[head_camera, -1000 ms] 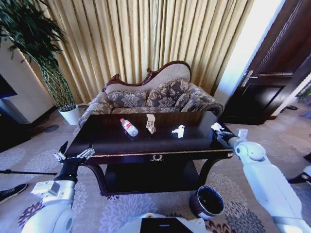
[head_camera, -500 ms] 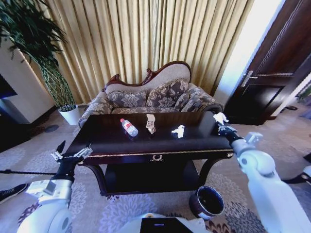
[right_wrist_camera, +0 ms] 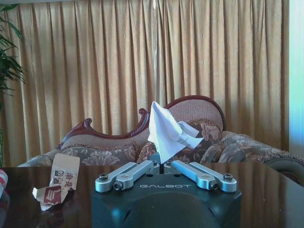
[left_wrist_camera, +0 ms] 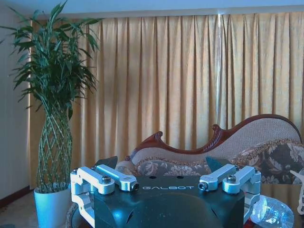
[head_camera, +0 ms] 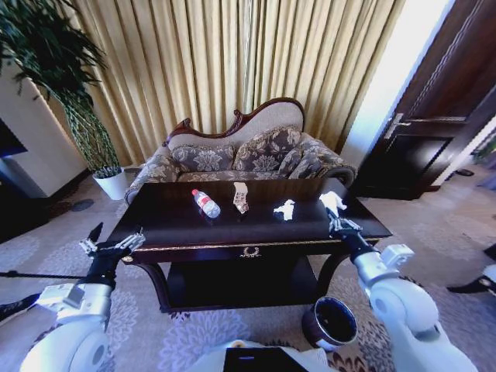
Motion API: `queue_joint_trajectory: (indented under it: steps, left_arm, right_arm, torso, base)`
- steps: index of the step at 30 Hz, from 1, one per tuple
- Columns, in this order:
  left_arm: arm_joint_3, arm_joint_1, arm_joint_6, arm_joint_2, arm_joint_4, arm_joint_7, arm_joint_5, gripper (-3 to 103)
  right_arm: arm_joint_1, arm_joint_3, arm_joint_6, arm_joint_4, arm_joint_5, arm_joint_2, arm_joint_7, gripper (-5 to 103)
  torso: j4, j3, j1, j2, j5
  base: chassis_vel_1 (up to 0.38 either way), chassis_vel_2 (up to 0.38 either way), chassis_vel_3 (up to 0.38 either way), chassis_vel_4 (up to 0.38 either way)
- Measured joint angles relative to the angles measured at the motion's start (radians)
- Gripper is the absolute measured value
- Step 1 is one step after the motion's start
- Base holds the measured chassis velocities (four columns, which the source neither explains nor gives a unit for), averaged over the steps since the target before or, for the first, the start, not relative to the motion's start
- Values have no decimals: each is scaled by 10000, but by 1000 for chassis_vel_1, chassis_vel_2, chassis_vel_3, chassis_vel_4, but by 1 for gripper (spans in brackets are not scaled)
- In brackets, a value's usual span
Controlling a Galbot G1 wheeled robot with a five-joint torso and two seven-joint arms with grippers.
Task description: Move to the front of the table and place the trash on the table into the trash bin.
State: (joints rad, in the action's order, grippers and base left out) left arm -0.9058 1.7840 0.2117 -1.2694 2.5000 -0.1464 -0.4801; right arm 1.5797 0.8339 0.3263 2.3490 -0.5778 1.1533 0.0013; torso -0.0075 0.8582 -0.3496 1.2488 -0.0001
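The dark glossy table point(head_camera: 174, 226) stands before me. On it lie a clear bottle point(head_camera: 206, 203) with a red-and-white label, a crumpled tan wrapper point(head_camera: 241, 197) and a white scrap point(head_camera: 285, 209). My right gripper point(head_camera: 335, 216) hovers over the table's right part, shut on another white crumpled scrap point(head_camera: 332, 201). The right wrist view shows that scrap point(right_wrist_camera: 167, 133) pinched upright in the gripper point(right_wrist_camera: 161, 164), with the wrapper point(right_wrist_camera: 56, 184) off to one side. The round dark trash bin point(head_camera: 331, 322) sits on the carpet below the table's right front leg. My left gripper point(head_camera: 116, 242) waits open off the table's left front corner.
A patterned sofa point(head_camera: 240, 155) stands behind the table against gold curtains. A tall plant in a white pot point(head_camera: 114, 184) is at the back left, and a dark door point(head_camera: 434, 132) at the right. Patterned carpet surrounds the table.
My right gripper has swung left from the table's right end to above its right part, carrying the white scrap. The left arm has barely shifted.
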Motion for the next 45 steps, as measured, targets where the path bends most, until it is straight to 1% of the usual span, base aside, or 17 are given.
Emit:
queue_joint_trajectory:
  steps: [2,15,37,39,41,45]
  left_arm:
    - [0,-4,39,19,0,-40,-108,100]
    - [-44,-6,46,30,0,-50,-125,100]
    - [-46,-29,66,18,0,-50,-116,100]
    - [-46,-38,66,16,0,-50,-111,100]
    - [-46,-41,66,16,0,-50,-108,100]
    - [-47,-41,66,16,0,-50,-106,100]
  right_arm:
    - [-2,-2,51,47,29,-5,-6,0]
    - [-110,-111,179,48,57,30,-31,0]
    - [146,-12,150,37,84,169,-91,0]
    - [163,-1,64,5,114,192,-94,0]
    - [164,-12,-199,-59,253,243,-94,0]
    - [169,-48,-262,-186,451,317,-90,0]
  torso:
    - [1,0,0,0,1]
    - [0,2,-2,-1,2]
    - [0,1,-2,-1,2]
    - [0,1,-2,-1,1]
    - [0,1,-1,-1,1]
    - [1,-1,3,2,0]
  base:
    - [0,0,0,0]
    - [23,-25,-18,27]
    - [88,-87,-86,79]
    - [97,-97,-97,102]
    - [96,-107,-94,107]
    - [82,-84,-79,86]
